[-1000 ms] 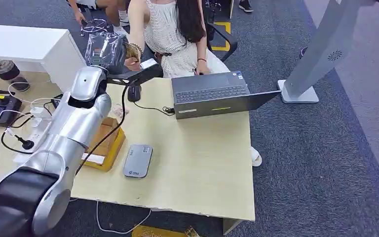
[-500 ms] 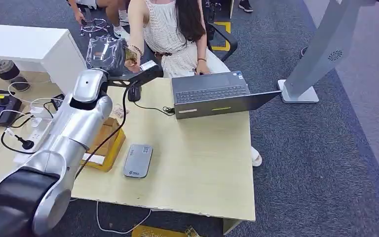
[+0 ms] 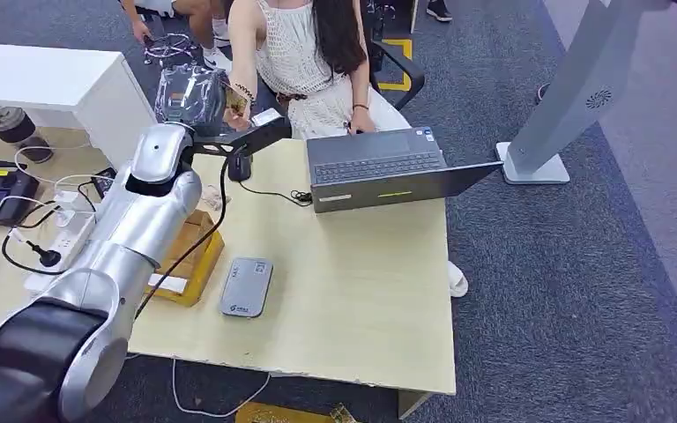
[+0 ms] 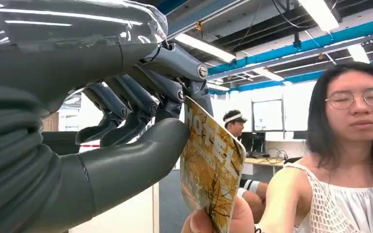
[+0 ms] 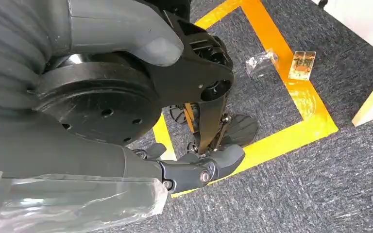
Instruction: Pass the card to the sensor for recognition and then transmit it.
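Handover under way: left hand pinches the yellow printed hotel card as a seated person's fingers grasp it; you should release next, right hand hanging empty, fingers apart.

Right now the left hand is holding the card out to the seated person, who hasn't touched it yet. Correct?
Not quite. The left hand does hold the card out, but the person's fingers already grip its free end, as the left wrist view shows.

A pale wooden tabletop is carrying an open laptop; a grey sensor is lying nearer than the laptop, a yellow-edged box just beside it
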You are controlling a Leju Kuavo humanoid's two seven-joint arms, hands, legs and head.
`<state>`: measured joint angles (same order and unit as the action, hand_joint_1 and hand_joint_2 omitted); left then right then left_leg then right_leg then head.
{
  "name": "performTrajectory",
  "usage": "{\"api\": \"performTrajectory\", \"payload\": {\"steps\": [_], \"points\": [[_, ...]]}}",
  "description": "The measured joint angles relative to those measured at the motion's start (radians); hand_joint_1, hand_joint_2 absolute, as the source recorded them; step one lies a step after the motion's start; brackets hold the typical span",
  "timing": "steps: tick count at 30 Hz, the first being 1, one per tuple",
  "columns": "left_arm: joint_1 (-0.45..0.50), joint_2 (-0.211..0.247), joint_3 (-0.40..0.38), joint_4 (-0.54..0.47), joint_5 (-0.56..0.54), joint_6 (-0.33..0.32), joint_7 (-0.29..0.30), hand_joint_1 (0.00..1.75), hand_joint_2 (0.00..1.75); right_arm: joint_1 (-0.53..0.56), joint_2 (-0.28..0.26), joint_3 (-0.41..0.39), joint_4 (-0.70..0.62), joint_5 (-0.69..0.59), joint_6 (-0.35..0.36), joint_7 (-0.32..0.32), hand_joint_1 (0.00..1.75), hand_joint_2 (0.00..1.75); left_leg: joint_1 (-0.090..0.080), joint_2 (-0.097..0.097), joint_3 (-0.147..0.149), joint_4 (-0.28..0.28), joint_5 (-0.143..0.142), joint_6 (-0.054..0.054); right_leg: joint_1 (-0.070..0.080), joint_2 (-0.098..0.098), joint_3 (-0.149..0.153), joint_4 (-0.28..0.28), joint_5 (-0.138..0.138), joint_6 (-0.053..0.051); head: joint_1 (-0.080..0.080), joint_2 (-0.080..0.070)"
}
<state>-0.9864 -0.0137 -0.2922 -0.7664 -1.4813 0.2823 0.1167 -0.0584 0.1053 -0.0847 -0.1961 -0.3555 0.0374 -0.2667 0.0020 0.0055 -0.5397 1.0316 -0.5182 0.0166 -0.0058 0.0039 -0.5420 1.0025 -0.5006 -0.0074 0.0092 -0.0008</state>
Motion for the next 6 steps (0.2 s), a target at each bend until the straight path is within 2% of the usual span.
{"api": "performTrajectory", "payload": {"steps": [3,4,6], "points": [[0.0,0.0,0.0,0.0,0.0,0.0,0.0,1.75,1.75,0.0,0.0,0.0,0.0,0.0,0.0,0.0,0.0,1.75,0.0,0.0,0.0,0.0,0.0,0.0,0.0,0.0,0.0,0.0,0.0,0.0,0.0,0.0],[0.0,0.0,0.0,0.0,0.0,0.0,0.0,0.0,1.75,0.0,0.0,0.0,0.0,0.0,0.0,0.0,0.0,1.75,0.0,0.0,0.0,0.0,0.0,0.0,0.0,0.0,0.0,0.0,0.0,0.0,0.0,0.0],[0.0,0.0,0.0,0.0,0.0,0.0,0.0,0.0,1.75,0.0,0.0,0.0,0.0,0.0,0.0,0.0,0.0,1.75,0.0,0.0,0.0,0.0,0.0,0.0,0.0,0.0,0.0,0.0,0.0,0.0,0.0,0.0]]}}
